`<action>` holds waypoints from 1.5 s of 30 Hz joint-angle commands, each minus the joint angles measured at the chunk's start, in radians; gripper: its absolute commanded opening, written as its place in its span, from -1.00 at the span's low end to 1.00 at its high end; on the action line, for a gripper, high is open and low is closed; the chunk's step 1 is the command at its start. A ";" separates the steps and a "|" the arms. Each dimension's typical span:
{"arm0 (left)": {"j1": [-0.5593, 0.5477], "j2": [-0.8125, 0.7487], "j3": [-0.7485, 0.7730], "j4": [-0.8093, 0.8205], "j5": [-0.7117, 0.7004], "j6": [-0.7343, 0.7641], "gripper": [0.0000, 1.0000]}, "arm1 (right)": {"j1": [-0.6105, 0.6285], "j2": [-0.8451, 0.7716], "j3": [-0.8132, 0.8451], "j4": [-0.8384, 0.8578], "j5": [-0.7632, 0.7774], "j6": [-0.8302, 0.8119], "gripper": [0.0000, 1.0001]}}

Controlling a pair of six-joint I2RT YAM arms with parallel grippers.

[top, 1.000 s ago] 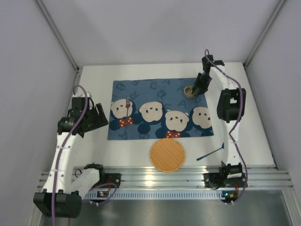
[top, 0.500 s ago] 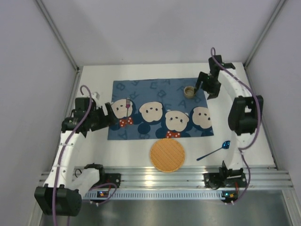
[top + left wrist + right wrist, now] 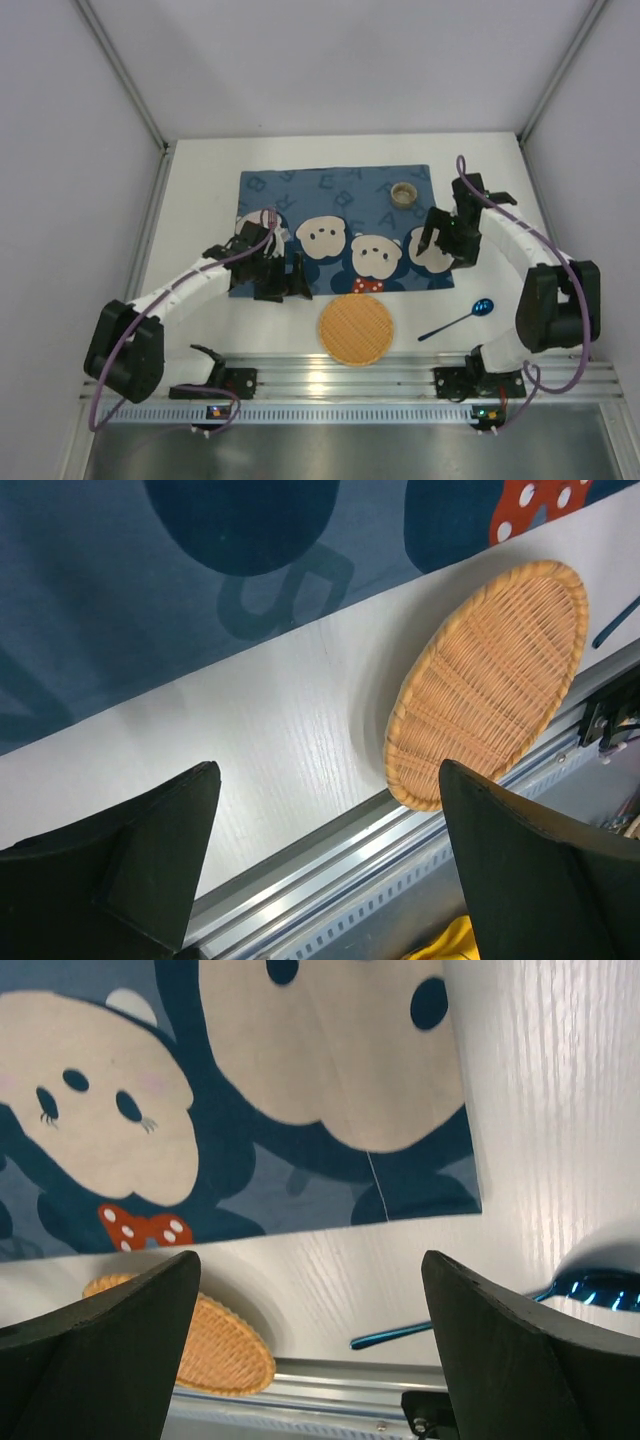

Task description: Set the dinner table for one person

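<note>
The dinner table (image 3: 200,180) is a white tabletop with a blue bear-print mat (image 3: 335,190) in its middle. A small round cup (image 3: 404,192) stands on the mat's far right corner. A woven round plate (image 3: 355,330) lies on the bare table just in front of the mat, with a blue spoon (image 3: 460,318) to its right. My left gripper (image 3: 290,280) hangs open over the mat's near left edge; its wrist view shows the woven plate (image 3: 490,680) ahead. My right gripper (image 3: 445,250) is open above the mat's right end, holding nothing, with the spoon (image 3: 590,1285) ahead of it.
An aluminium rail (image 3: 350,375) runs along the table's near edge, right in front of the woven plate (image 3: 215,1350). Grey walls close in the left, right and far sides. The right arm's elbow (image 3: 555,305) hangs over the table's right edge.
Both grippers opened wide. The right gripper left the cup standing on the mat and drew back toward me. The left gripper swung from the table's left side to the mat's near edge.
</note>
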 commanded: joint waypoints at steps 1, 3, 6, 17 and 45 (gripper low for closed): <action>-0.053 0.070 -0.036 0.182 0.055 -0.053 0.90 | 0.011 -0.150 -0.048 0.031 -0.023 0.028 0.85; -0.080 0.112 -0.041 0.211 0.071 -0.047 0.84 | 0.009 -0.200 -0.088 0.010 -0.015 0.031 0.84; -0.108 0.217 -0.047 0.282 0.113 -0.045 0.75 | 0.009 -0.266 -0.131 -0.018 0.008 0.036 0.84; -0.220 0.469 0.002 0.460 0.203 -0.085 -0.04 | 0.009 -0.386 -0.206 -0.090 0.067 0.011 0.83; -0.133 0.492 0.638 0.043 0.065 0.065 -1.00 | -0.004 -0.333 -0.223 -0.015 0.008 -0.055 0.83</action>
